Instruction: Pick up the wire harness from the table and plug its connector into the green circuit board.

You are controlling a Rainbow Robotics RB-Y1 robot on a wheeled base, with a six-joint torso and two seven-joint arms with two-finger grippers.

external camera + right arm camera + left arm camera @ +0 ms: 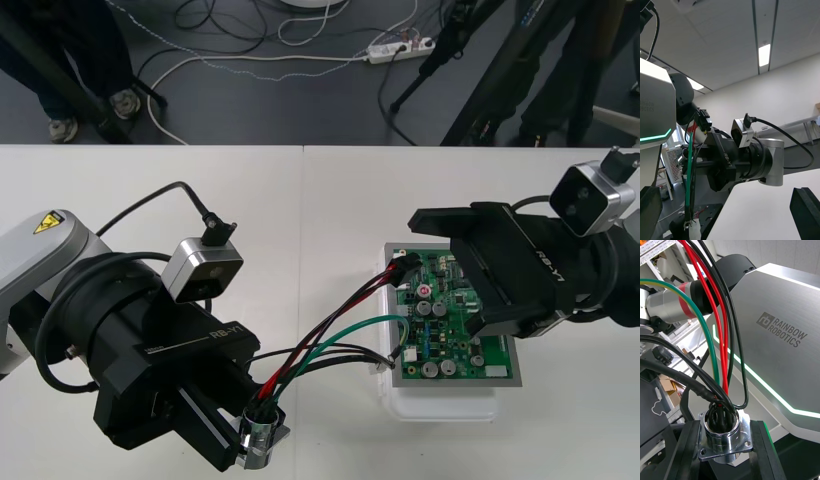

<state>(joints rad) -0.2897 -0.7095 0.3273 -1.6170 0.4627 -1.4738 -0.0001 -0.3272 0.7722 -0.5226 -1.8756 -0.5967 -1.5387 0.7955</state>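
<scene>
Fingers (762, 452) of the left gripper (258, 440) are clamped on the harness's round metal socket (724, 435), the flange seated squarely between them and the wires (330, 335) fanning up and away from the tips. The right gripper (445, 270) hangs spread wide above the green board (455, 340), its fingers (805, 210) far apart and gripping nothing. From the socket, the red, black and green wires run in a loose slack bundle up and off to the side of the left fingers toward the right gripper, so the harness's long axis spans the gap between the two arms above the bench (300, 220). The black plug (405, 263) hangs in the air at the far end of that line, above the corner of the board, just off the right fingertips and roughly in line with the opening between them. It lies well apart from the left fingers. The plug is neither seated in the board nor resting at its edge. The green wire ends separately at the board's side, nearer the right gripper's other finger. The right arm is plainly the nearer one to the plug, and the coming move likely depends on those open fingers lining up with it, while the left holds the socket end clear of the white base (445, 405).
</scene>
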